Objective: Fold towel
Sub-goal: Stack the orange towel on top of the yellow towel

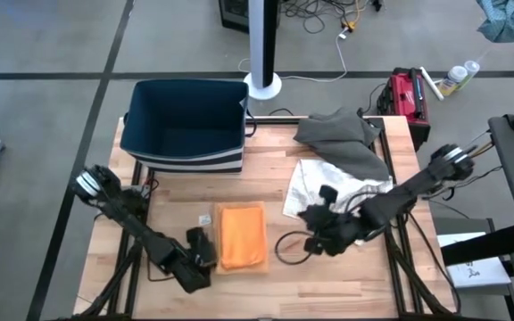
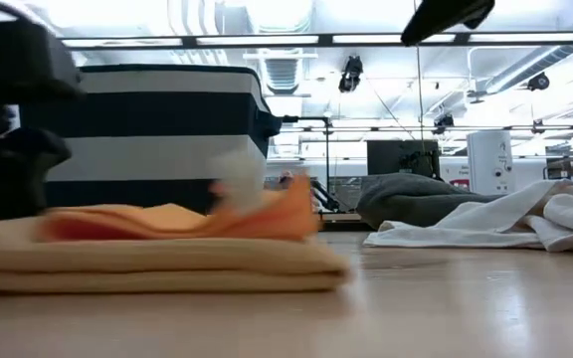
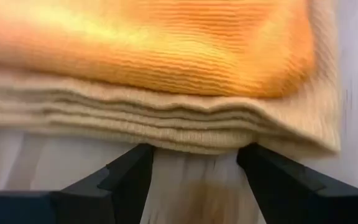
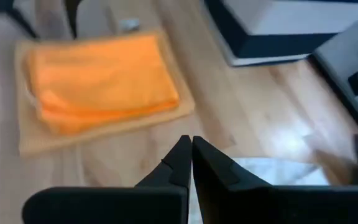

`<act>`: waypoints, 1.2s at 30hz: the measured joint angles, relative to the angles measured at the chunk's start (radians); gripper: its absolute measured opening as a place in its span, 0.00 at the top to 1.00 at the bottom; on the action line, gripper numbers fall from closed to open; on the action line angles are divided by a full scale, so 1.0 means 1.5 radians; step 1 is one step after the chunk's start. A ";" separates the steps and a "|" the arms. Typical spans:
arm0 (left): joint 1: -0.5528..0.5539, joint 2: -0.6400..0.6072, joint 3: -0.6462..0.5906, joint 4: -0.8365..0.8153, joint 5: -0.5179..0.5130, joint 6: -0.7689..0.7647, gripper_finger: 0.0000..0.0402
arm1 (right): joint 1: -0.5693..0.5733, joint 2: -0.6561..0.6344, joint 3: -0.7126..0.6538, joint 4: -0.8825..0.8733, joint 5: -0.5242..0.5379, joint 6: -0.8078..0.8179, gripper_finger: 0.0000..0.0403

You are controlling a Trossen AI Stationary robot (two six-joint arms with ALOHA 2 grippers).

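A: Starting at the left, what is the left hand (image 1: 201, 259) doing?

B: It sits low on the wooden worktop (image 1: 346, 281) at the left edge of the folded stack, fingers (image 3: 126, 177) spread wide with nothing between them, tips right against the stacked edges.

A: And the stack itself?

B: A bright orange ribbed towel (image 1: 242, 234), folded to a neat rectangle, lies on a larger pale tan folded cloth (image 3: 166, 124) near the middle of the worktop. The knit looks soft and thick, and the layered edges show as rounded ridges.

A: So which step is this?

B: The orange towel looks nearly finished, to my eye. I'd judge the next job is still the orange towel on the stack.

A: And the right hand (image 1: 319, 234)?

B: It hovers between the stack and the white cloth, fingers pressed together, empty. It would need to part them and pinch a corner of the orange fabric.

A: Anything beyond?

B: A rumpled grey cloth (image 1: 337, 134) at the far right, and a navy, white-striped fabric bin (image 1: 186, 125) at the far left.
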 joint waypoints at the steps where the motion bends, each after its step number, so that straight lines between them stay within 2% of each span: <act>1: 0.003 0.012 0.013 -0.004 -0.012 0.012 0.40 | -0.002 -0.015 -0.013 0.000 0.002 0.001 0.98; 4: 0.006 0.036 0.049 -0.026 -0.059 0.031 0.41 | -0.009 -0.048 -0.064 -0.013 0.000 0.013 0.98; 8: 0.007 0.046 0.076 -0.060 -0.122 0.037 0.44 | -0.012 -0.077 -0.137 -0.075 -0.009 0.101 0.97; 13: 0.009 0.046 0.074 -0.063 -0.116 -0.012 0.46 | -0.001 -0.073 -0.211 -0.084 -0.136 0.158 0.89; 16: 0.010 0.045 0.069 -0.070 -0.087 -0.033 0.47 | 0.011 -0.048 -0.230 -0.056 -0.159 0.177 0.82; 21: 0.006 0.028 0.075 -0.156 -0.042 -0.081 0.50 | -0.002 0.035 -0.243 0.124 -0.159 0.052 0.73; 25: -0.014 -0.036 0.085 -0.198 -0.038 -0.101 0.53 | -0.037 0.133 -0.225 0.267 -0.186 -0.065 0.70; 30: -0.051 -0.148 0.084 -0.202 -0.138 -0.077 0.58 | -0.075 0.254 -0.141 0.296 -0.255 -0.122 0.70; 36: -0.062 -0.276 0.071 -0.206 -0.364 -0.007 0.62 | -0.097 0.352 -0.021 0.302 -0.277 -0.181 0.74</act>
